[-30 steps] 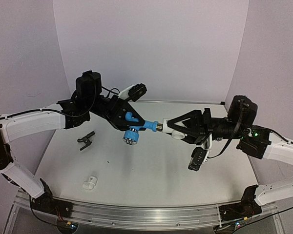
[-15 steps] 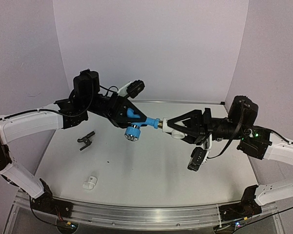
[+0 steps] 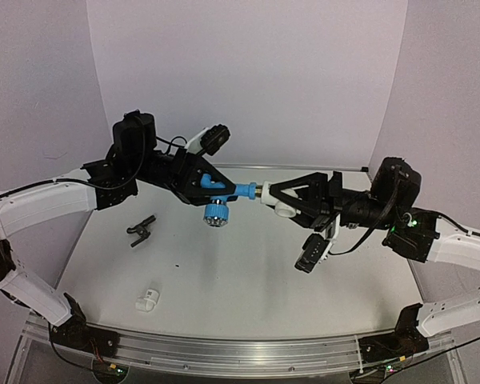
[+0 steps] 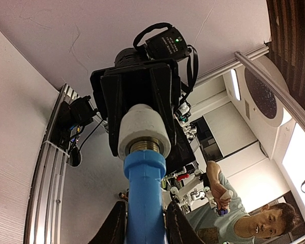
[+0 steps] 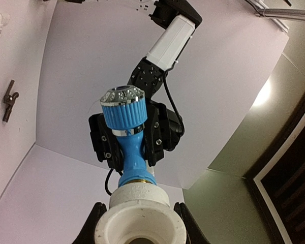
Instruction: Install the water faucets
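Held in mid-air above the table [image 3: 248,272], the blue faucet [image 3: 234,190] is clamped by its body in the left gripper [image 3: 216,186], knob hanging down. Its straight stem points into the brass-ringed mouth of a white pipe fitting [image 3: 283,210] that the right gripper [image 3: 278,204] is closed around; how deep the stem sits inside cannot be told. On the table lie a small black part [image 3: 142,230] and — nearer the front edge — a second white fitting [image 3: 147,300].
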`<action>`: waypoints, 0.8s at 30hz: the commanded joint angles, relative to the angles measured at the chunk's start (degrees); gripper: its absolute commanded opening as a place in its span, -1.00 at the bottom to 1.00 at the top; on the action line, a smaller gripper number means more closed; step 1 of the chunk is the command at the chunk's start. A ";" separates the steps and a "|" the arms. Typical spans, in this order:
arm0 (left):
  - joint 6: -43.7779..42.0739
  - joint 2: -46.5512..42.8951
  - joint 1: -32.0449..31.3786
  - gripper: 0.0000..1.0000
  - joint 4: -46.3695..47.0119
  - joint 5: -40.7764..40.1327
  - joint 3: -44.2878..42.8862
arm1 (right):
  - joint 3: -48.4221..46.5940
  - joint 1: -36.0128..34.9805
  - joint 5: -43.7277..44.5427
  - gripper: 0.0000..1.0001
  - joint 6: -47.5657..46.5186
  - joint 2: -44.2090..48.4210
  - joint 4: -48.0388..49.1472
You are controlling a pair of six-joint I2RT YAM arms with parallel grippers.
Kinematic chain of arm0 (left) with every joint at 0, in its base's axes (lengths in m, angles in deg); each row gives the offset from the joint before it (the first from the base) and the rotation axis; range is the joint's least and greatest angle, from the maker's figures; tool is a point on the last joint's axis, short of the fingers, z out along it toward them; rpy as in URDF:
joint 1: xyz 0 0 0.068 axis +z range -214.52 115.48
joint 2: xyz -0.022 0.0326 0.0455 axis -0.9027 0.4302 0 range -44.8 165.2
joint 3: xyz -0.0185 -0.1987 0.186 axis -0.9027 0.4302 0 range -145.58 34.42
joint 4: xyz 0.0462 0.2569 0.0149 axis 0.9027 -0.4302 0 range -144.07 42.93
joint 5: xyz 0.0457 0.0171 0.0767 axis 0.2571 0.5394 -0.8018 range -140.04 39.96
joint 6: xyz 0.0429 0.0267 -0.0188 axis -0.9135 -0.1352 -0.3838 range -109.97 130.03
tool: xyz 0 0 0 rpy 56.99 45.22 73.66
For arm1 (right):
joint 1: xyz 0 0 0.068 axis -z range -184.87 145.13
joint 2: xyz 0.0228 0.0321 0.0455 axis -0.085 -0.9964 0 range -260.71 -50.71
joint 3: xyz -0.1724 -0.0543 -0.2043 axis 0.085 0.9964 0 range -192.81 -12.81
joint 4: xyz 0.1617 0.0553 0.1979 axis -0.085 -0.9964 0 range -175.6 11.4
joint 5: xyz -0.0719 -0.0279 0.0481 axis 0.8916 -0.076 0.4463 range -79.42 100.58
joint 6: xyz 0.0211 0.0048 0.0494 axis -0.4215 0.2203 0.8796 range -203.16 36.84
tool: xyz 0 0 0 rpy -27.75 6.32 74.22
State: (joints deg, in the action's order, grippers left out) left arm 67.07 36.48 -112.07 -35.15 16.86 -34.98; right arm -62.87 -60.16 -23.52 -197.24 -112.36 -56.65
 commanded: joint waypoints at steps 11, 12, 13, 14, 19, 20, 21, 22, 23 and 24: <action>-3.38 0.23 -1.01 -1.00 -1.45 -0.45 -3.89 | -2.28 -1.52 -0.74 -1.00 -4.11 -0.15 -4.11; -3.49 0.27 -1.05 -0.99 -1.65 -0.24 -4.06 | -2.44 -1.56 -0.90 -1.00 -4.20 -0.14 -4.76; -3.51 0.36 -1.06 -1.00 -1.72 0.10 -4.13 | -2.78 -1.56 -1.07 -1.00 -4.28 -0.04 -5.59; -3.51 0.37 -1.06 -1.00 -1.79 0.16 -4.20 | -2.96 -1.58 -1.19 -1.00 -4.30 -0.05 -5.85; -4.04 0.20 -1.05 -0.99 -2.39 0.26 -4.33 | -3.37 -1.54 -1.03 -1.00 -5.01 -0.40 -6.31; -4.99 0.13 -1.05 -1.00 -3.82 0.11 -4.76 | -3.37 -1.57 -1.59 -1.00 -4.32 -0.38 -6.46; -5.59 0.03 -1.06 -0.99 -4.33 0.03 -4.90 | -3.50 -1.50 -1.93 -1.00 -3.52 -0.32 -6.49; -6.10 -0.05 -1.10 -0.99 -4.75 0.02 -4.99 | -3.65 -1.52 -2.01 -1.00 -2.72 -0.39 -6.49; -6.45 -0.18 -1.06 -1.00 -4.94 -0.19 -5.03 | -3.83 -1.57 -1.90 -1.00 -1.66 -0.45 -6.49; -6.97 -0.30 -1.14 -1.00 -5.03 -0.39 -4.83 | -4.00 -1.66 -1.53 -1.00 -0.74 -0.55 -6.44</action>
State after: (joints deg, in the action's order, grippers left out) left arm 63.07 36.72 -112.16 -41.71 17.88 -35.75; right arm -64.25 -60.53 -22.95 -197.39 -112.32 -62.79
